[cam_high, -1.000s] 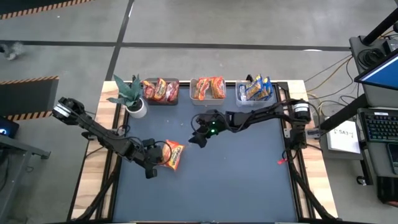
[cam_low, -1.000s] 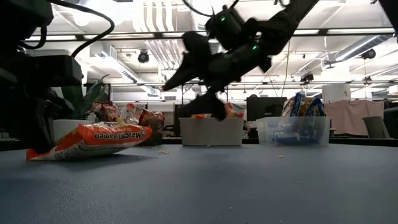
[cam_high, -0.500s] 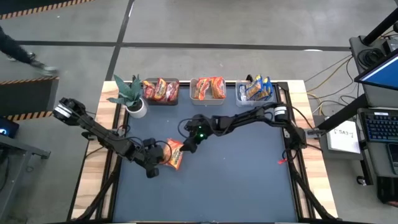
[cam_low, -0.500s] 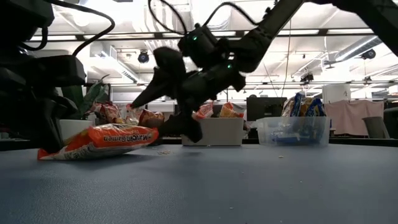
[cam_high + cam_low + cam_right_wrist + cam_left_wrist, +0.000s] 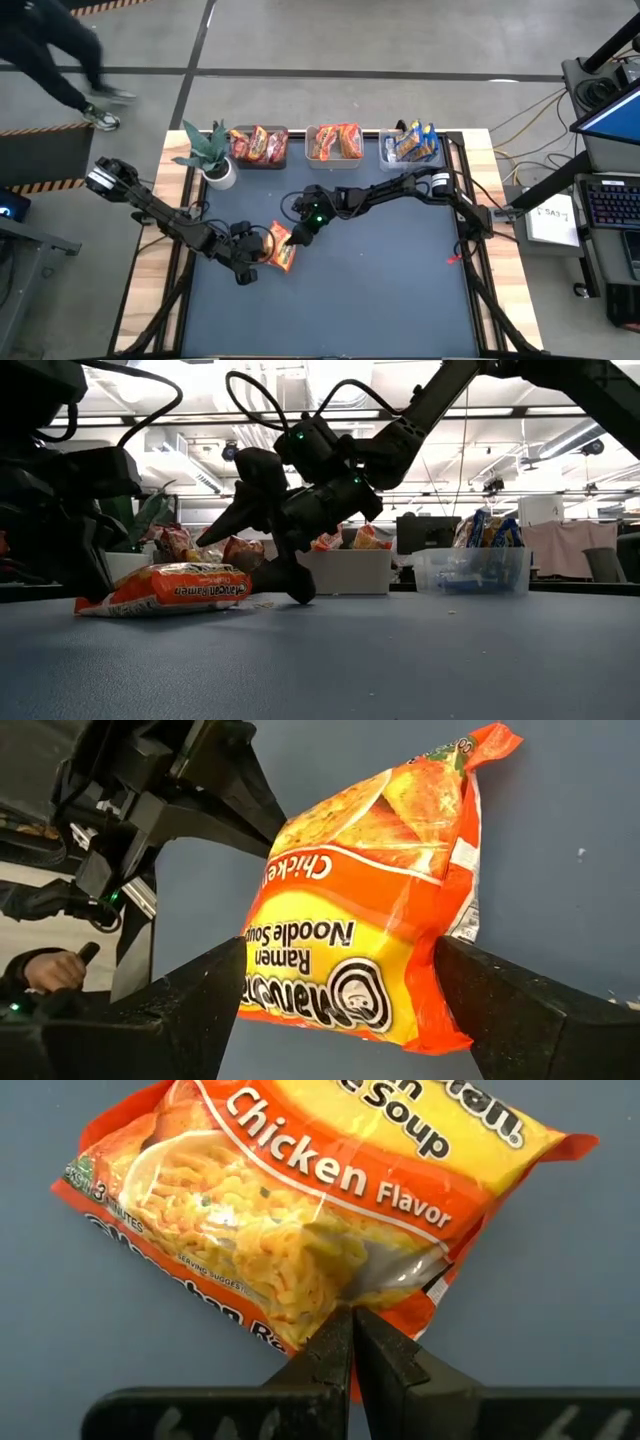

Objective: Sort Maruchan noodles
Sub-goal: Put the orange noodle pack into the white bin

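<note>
One orange Maruchan noodles packet (image 5: 282, 250) lies on the dark table, left of centre; its label shows in the left wrist view (image 5: 320, 1190). My left gripper (image 5: 262, 251) is shut on its left edge. My right gripper (image 5: 290, 236) reaches in from the far right and is open, one finger on each side of the packet's other end (image 5: 360, 920). More noodle packets stand in three bins along the far edge: dark red (image 5: 260, 146), orange (image 5: 334, 141), blue-and-yellow (image 5: 411, 143). My left gripper pinches the packet's nearest edge (image 5: 345, 1295), close to one corner, between its two fingertips (image 5: 352, 1342). It comes slanting down from the table's left. The packet lies nearly flat on the table (image 5: 165, 588). My right gripper's fingers (image 5: 200, 1000) flank the packet; whether they touch it I cannot tell.
A potted plant (image 5: 210, 158) stands at the far left corner, beside the dark-red bin. Bare table surface (image 5: 380, 290) stretches to the near and right sides. A person (image 5: 55, 45) walks on the floor beyond the far left corner.
My right gripper has come away from the middle bin, down and toward the near left, and now straddles the packet's right end, still open. The packet has shifted a little toward the table's right while the left gripper keeps hold of it.
</note>
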Controlling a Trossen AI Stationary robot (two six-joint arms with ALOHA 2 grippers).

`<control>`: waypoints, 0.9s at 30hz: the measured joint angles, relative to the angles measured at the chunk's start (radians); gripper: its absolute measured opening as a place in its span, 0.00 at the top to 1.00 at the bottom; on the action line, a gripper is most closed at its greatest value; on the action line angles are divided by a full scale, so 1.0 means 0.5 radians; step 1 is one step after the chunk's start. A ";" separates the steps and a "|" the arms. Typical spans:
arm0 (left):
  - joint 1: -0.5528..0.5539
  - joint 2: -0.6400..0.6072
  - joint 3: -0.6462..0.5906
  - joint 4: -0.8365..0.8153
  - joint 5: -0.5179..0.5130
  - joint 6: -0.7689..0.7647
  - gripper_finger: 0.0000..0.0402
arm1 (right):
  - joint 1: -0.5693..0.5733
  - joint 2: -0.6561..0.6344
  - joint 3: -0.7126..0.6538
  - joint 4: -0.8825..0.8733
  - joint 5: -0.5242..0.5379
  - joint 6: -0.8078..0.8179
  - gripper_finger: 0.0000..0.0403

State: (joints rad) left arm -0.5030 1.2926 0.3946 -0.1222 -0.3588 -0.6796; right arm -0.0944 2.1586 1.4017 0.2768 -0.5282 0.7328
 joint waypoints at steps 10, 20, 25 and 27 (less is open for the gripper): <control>0.000 0.161 0.005 0.198 -0.028 0.003 1.00 | 0.001 0.008 0.000 0.042 0.002 -0.008 0.34; 0.002 0.201 0.005 0.281 -0.021 0.031 1.00 | 0.002 0.009 -0.004 0.043 0.027 -0.075 0.47; 0.002 0.201 0.005 0.280 -0.017 0.031 1.00 | 0.002 0.010 -0.004 0.045 0.041 -0.103 0.58; 0.002 0.200 0.005 0.279 -0.016 0.031 1.00 | 0.002 0.011 -0.004 0.045 0.043 -0.110 0.62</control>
State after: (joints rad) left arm -0.5018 1.3928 0.3973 0.0174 -0.3666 -0.6640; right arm -0.0933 2.1639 1.3998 0.2993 -0.5064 0.6778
